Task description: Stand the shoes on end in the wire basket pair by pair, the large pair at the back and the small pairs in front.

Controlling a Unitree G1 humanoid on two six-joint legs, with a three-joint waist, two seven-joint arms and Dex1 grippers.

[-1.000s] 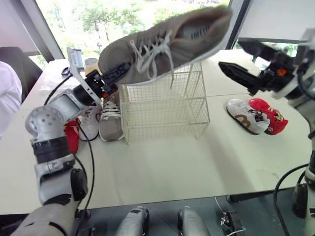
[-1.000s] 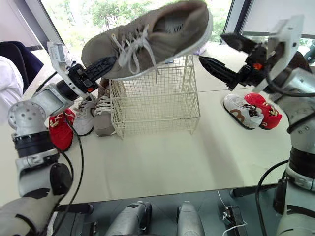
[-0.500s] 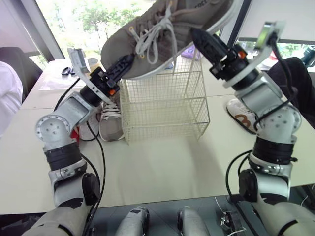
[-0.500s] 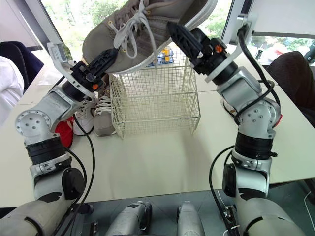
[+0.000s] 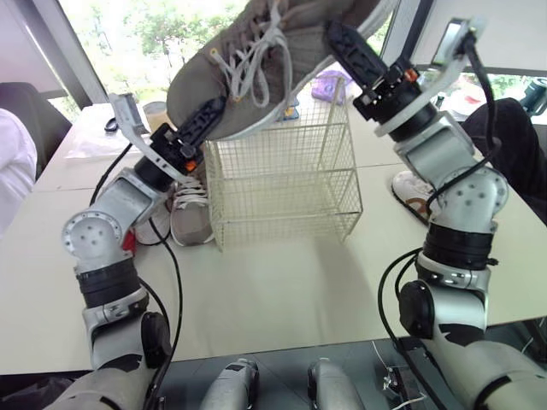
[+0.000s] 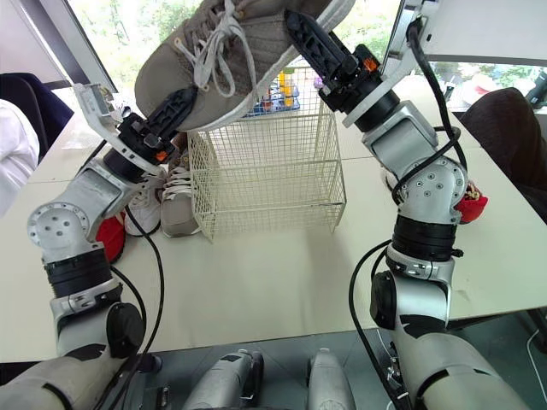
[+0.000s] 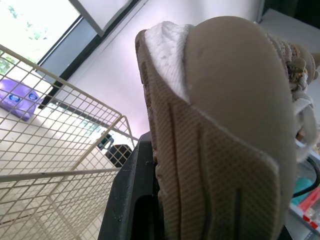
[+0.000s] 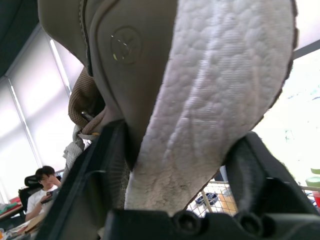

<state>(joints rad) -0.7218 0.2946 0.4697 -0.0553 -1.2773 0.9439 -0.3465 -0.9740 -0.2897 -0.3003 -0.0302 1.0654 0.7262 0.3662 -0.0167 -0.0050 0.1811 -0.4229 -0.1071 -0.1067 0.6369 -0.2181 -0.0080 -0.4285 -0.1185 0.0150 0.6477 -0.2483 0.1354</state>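
The large grey shoe hangs in the air across the upper middle of the head views, held at the toe. Its long axis slopes from the toe at middle left up to the heel, which runs off the top edge right of centre. The laces face up and left; the sole faces down and right, toward the wire basket.

The left gripper is clamped on the toe, with the sole against one black finger in the left wrist view. The right gripper is closing around the heel: one finger lies on the upper, the other on the white sole edge.

The basket's top rim sits just below the shoe's middle; the toe overhangs its left wall. A second grey shoe and a white shoe lie just beside that wall, and a red shoe near them. A white-and-brown shoe and another red shoe lie to the basket's right, partly behind the right arm. The table is bare in front of the basket, at lower centre.
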